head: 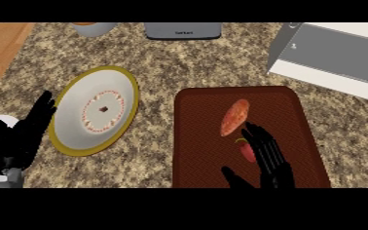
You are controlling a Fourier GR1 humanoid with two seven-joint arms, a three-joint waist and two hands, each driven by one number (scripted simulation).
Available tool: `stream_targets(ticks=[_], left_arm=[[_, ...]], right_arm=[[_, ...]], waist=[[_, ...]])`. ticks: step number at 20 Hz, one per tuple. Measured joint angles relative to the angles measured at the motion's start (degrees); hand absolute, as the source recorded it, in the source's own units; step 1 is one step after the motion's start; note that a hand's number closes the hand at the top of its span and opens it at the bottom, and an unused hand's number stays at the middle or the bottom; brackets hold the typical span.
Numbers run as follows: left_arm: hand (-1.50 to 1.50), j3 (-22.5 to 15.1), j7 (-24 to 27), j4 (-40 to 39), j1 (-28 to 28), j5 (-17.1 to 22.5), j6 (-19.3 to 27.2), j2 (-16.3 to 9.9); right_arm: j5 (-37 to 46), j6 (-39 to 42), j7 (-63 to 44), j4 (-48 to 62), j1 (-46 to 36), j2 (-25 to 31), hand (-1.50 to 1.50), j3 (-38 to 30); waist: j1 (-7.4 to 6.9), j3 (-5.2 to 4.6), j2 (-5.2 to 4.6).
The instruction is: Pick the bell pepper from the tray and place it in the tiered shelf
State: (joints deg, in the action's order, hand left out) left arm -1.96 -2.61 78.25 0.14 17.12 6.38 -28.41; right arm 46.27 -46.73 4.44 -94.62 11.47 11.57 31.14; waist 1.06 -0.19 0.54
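Observation:
A dark red-brown tray (287,102) lies on the counter at the lower right. On it a small red bell pepper (245,149) with a yellowish stem lies just left of my right hand's fingers. My right hand (271,168) hovers over the tray with fingers straight and thumb spread, partly covering the pepper. An orange sweet potato (234,117) lies on the tray above the pepper. The tiered shelf (323,53), grey and white, stands at the upper right. My left hand (27,134) rests open at the left edge, fingers up.
A white plate with a yellow rim (70,146) sits left of the tray. At the back edge stand a grey appliance (183,30) and a pale cup or bowl (93,28). A wooden surface (13,39) borders the granite counter at the upper left.

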Motion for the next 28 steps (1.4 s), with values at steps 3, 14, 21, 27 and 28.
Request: stream_targets(ticks=[3, 14, 21, 27, 28], left_arm=[[0.00, 0.18, 0.76, 0.05, 1.12, -0.23, 0.15, 0.29], [0.00, -0.10, 0.30, 1.68, 1.44, -0.66, 0.20, 0.71], [0.00, 0.55, 0.44, 0.59, 0.48, -0.79, -1.05, 1.29], [0.00, 1.51, 0.91, 0.32, 0.84, -2.94, -2.05, 2.95], [0.00, 1.62, 0.58, 0.74, 0.93, -3.39, -2.17, 3.38]], right_arm=[[10.75, 1.43, -6.91, -2.19, 4.50, -0.67, -1.50, -1.00], [42.73, 32.11, -29.82, -10.84, 11.84, -3.77, -1.50, -0.02], [54.97, 57.22, -39.90, -16.86, 6.44, -8.90, -1.50, 5.40], [54.39, 65.78, -41.95, -15.06, -0.29, -10.24, -1.50, 4.10], [54.17, 65.91, -42.12, -14.58, -0.77, -10.28, -1.50, 3.73]], waist=[[0.49, -0.13, -0.02], [-0.32, -0.27, -0.41], [-1.01, 0.02, -0.52], [-1.13, 0.15, -0.53], [-1.13, 0.17, -0.51]])
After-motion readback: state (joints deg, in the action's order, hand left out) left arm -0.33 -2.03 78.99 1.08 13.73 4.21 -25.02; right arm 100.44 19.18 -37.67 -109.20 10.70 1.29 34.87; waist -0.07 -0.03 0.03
